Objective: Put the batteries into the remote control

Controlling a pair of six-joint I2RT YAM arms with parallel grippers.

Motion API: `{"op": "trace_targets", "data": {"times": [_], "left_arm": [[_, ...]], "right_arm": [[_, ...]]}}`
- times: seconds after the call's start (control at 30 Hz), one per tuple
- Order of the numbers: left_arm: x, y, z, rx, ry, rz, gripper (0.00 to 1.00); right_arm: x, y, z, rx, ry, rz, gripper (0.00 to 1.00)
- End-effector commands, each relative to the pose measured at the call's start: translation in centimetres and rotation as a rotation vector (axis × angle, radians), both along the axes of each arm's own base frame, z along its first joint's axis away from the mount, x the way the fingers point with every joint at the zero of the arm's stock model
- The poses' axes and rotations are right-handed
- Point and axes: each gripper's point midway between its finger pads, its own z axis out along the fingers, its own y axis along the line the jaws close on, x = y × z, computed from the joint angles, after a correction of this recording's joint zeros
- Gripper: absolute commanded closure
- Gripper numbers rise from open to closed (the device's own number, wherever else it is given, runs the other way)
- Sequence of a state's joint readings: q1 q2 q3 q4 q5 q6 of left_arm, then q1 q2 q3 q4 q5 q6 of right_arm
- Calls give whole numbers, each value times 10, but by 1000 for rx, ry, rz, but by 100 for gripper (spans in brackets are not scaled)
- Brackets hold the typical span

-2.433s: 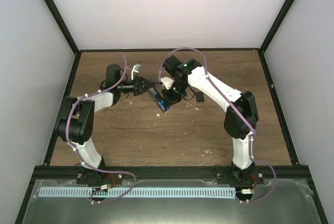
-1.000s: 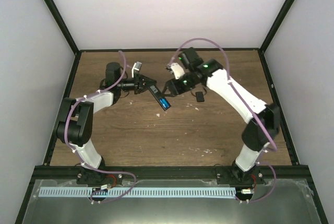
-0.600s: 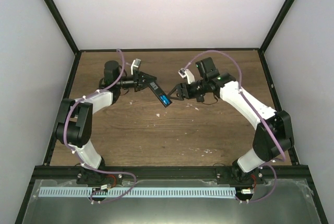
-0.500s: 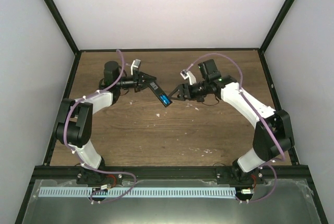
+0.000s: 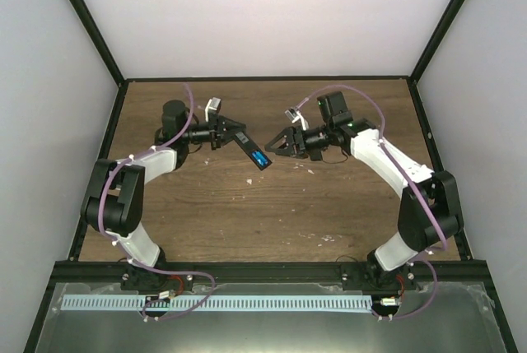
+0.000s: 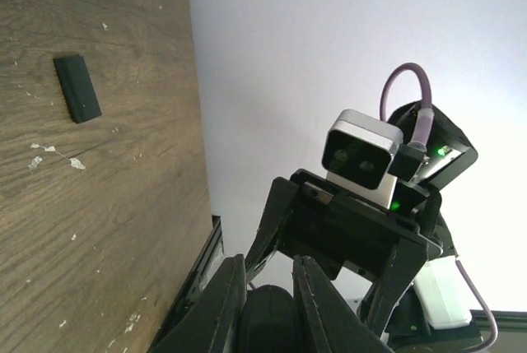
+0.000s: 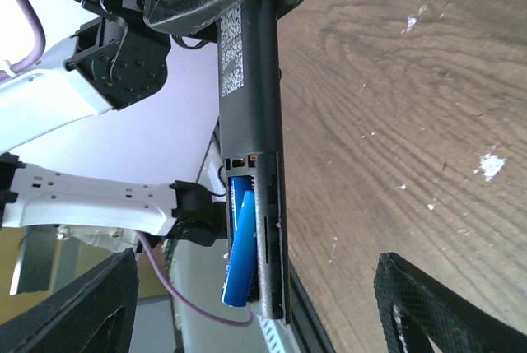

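My left gripper (image 5: 233, 132) is shut on one end of the slim black remote control (image 5: 251, 149) and holds it above the table. The remote's open battery compartment faces up at its free end. Blue batteries (image 5: 260, 158) sit in it. In the right wrist view one battery (image 7: 240, 248) lies tilted, its end sticking out of the remote control (image 7: 251, 114), with a strip of a second blue one beside it. My right gripper (image 5: 280, 146) stands open just right of the remote's free end, touching nothing. In the left wrist view the fingers (image 6: 226, 304) clamp the dark remote (image 6: 268, 320).
A small black cover piece (image 6: 76, 88) lies flat on the wooden table (image 5: 247, 213), with pale specks (image 5: 306, 170) scattered nearby. White walls and black frame posts (image 5: 432, 48) close in the table on three sides.
My right gripper has drawn back rightward off the remote's battery compartment and opened wider. The left gripper still holds the remote, shifted slightly.
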State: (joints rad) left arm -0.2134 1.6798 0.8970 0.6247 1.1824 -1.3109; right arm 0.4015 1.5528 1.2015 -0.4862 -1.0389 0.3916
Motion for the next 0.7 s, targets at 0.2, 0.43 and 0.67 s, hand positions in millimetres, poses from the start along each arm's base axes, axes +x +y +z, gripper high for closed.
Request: {"op": "trace_targets", "data": {"times": [0.2,0.43,0.67], "left_arm": [[-7,-4,29,-44,-43,-22,100],[-5,-5,31,-54,-48,-18,100],[-3,-6,32,-60,-52,-19,100]], "right_arm": [[-17,6,10,114,137,115,28],[-26,7,12,164,176,163,34],[-28,7,17,185,148,193,40]]}}
